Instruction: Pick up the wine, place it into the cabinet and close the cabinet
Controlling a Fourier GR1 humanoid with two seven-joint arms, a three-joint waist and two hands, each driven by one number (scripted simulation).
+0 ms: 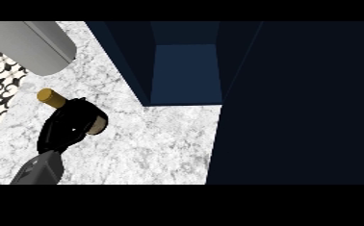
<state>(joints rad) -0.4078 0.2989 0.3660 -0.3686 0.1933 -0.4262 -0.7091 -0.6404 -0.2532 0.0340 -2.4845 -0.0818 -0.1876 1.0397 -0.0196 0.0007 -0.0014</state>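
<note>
Left robot hand (pixel 68 124) curls round one wine bottle (pixel 49 96) near one open cabinet (pixel 185 71).

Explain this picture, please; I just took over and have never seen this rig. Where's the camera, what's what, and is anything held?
The camera sits in the robot's head and looks steeply down at a marble counter. The grey forearm coming in at the lower left ends in the black left hand. Its fingers are curled round the wine, and only the gold top shows clearly. The right hand is out of view. The dark blue box ahead is the cabinet, which is open. The big dark panel on the right looks like its door. A grey cylinder sits at the upper left.
</note>
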